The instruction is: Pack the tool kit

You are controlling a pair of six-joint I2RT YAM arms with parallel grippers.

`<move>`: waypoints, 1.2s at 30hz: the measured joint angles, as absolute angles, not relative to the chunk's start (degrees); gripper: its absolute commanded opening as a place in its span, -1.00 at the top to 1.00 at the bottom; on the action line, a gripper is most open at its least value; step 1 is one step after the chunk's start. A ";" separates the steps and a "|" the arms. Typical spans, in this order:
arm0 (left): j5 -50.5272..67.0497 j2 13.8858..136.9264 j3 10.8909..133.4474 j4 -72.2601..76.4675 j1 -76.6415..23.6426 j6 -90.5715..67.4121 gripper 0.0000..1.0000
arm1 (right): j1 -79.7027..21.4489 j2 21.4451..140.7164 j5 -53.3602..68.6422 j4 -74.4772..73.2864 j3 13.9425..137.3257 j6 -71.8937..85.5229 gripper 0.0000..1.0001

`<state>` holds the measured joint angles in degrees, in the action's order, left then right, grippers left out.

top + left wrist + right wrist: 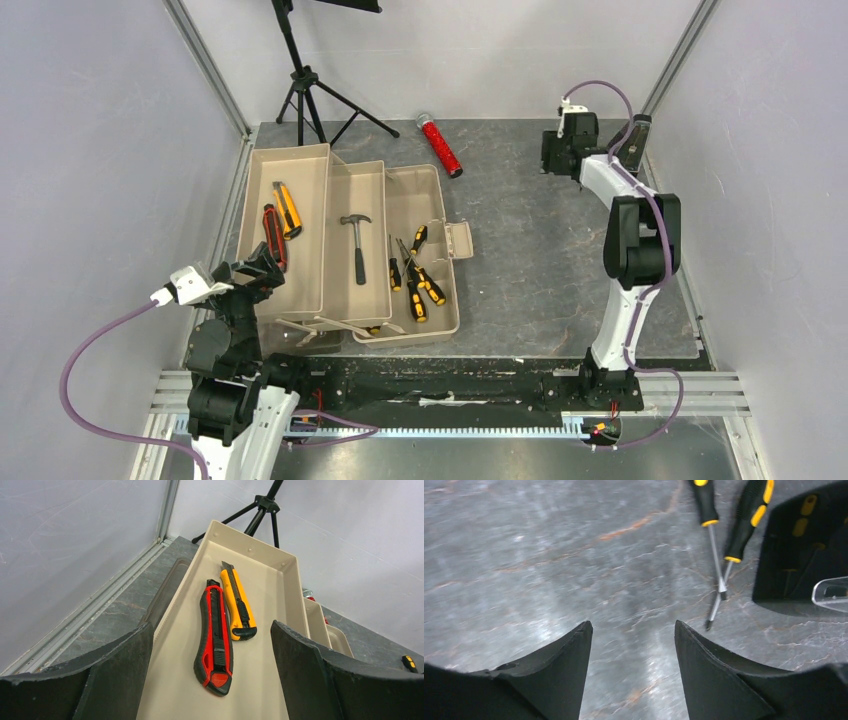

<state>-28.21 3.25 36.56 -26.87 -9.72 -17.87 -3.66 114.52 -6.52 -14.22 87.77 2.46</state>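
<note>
Toolbox (300,160) lies open at the table's (540,260) left from above, hammer (358,245) in its middle tray. Left wrist: left gripper (210,625) gapes wide, empty, before red knife (214,640) and orange knife (237,602). Right wrist: right gripper (632,625) parted, empty, near two loose screwdrivers (744,525).

Pale grey walls (100,150) enclose a dark marbled tabletop (540,260).

Toolbox (412,170) folded open on the left half of the table (540,250), its trays side by side.
The farther utility knife (287,208) and nearer utility knife (273,238) lie in the left tray (290,150), the hammer (358,245) in the middle tray (357,166), and the screwdrivers (415,280) in the right compartment. A tripod (305,95) stands behind, with a cylinder (440,145) to its right. Two loose screwdrivers (706,505) cross on the bare table.
</note>
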 measured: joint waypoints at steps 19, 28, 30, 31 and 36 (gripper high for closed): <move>-28.25 4.51 36.49 -26.87 -9.72 -17.39 -0.83 | 7.11 133.49 0.84 -9.10 104.42 -0.91 0.08; -28.27 4.54 36.38 -26.85 -9.72 -16.95 -0.82 | 7.84 136.25 3.33 -8.69 104.97 2.04 0.32; -28.25 4.54 36.38 -26.85 -9.72 -16.93 -0.82 | 7.99 136.25 3.60 -8.71 104.95 2.42 0.41; -28.25 4.54 36.36 -26.85 -9.72 -16.93 -0.82 | 8.10 136.25 3.73 -8.67 104.77 2.61 0.46; -28.25 4.54 36.36 -26.85 -9.72 -16.93 -0.81 | 8.29 135.72 4.05 -6.57 102.63 3.40 0.74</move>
<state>-28.25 4.54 36.36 -26.85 -9.72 -16.93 8.29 135.72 4.05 -6.57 102.63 3.40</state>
